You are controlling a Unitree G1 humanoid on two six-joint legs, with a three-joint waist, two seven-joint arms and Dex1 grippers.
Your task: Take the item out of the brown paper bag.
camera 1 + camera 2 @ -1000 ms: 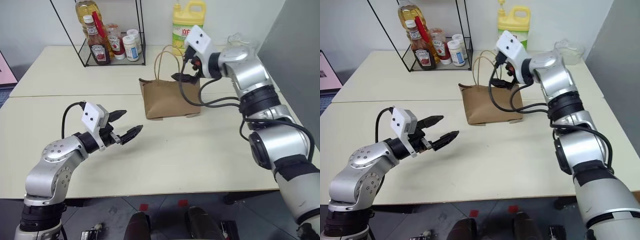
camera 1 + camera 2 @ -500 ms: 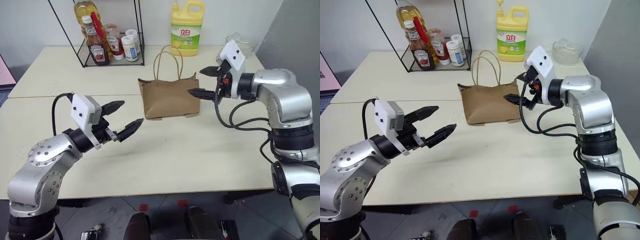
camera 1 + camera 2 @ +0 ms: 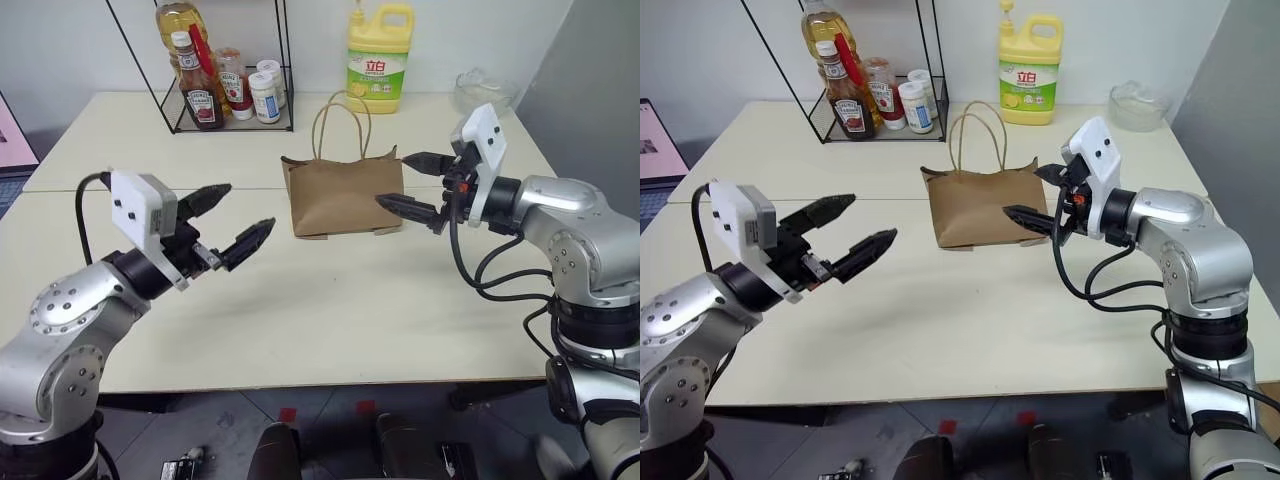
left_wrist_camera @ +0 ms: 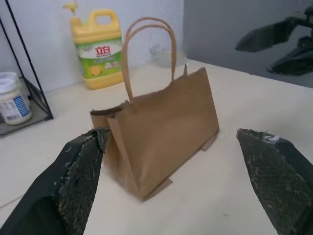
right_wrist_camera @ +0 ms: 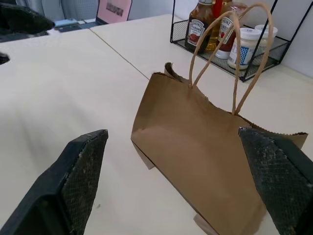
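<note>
The paper bag [image 3: 343,193] stands upright mid-table [image 3: 330,320], handles up; left gripper [image 3: 236,220] and right gripper [image 3: 413,184] both hang spread, empty.

Brown paper bag [image 3: 343,194] interior hidden by its walls, contents can't be seen. Right wrist view: bag's near corner cut off between the jaws, at frame edge.
</note>
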